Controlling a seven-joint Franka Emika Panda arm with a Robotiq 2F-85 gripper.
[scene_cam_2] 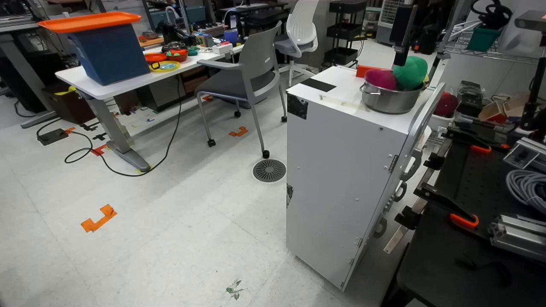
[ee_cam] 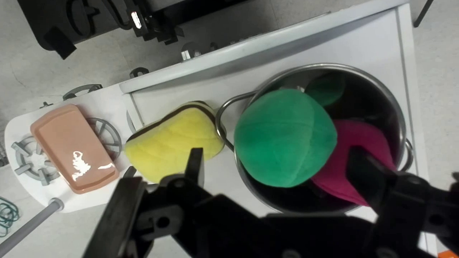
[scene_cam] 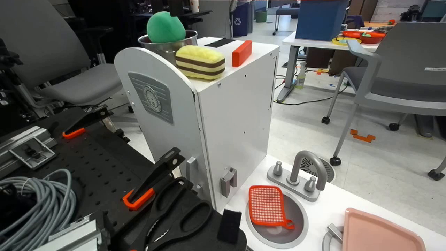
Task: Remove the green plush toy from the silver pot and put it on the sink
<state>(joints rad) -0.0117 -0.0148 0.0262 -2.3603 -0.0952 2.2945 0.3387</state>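
Hanging spread above the silver pot (scene_cam_2: 388, 101), the gripper (ee_cam: 277, 154) pinches nothing; its two fingers (ee_cam: 195, 163) stand well apart, with the green plush ball (ee_cam: 283, 138) showing between them in the wrist view. Take the top of that view as 12 o'clock: the ball's middle lies only a little toward 1 o'clock from the midpoint of the fingertips, so the pair looks nearly lined up. From the ball, one fingertip stands between 8 and 9 o'clock, the opposite one between 3 and 4, in front of the pink ball (ee_cam: 362, 133). Being round, the green ball has no long axis to match, so the wrist's turn should matter little.

It sits in the pot's mouth at the 9 o'clock side, bulging well above the rim, and the pot stands on the white counter (ee_cam: 376, 50). In both exterior views a dark fingertip overlaps the ball's upper edge; whether it touches, I cannot tell.

I judge this the reach before the grasp, calling for a nearly straight drop and a squeeze. The crowded side is 3 to 4 o'clock, where a finger could snag the pink ball. Once lifted, the green ball would travel toward 5 o'clock in an exterior view, down to the sink (scene_cam: 285, 238), where a red checked potholder (scene_cam: 266, 207) lies across the basin.
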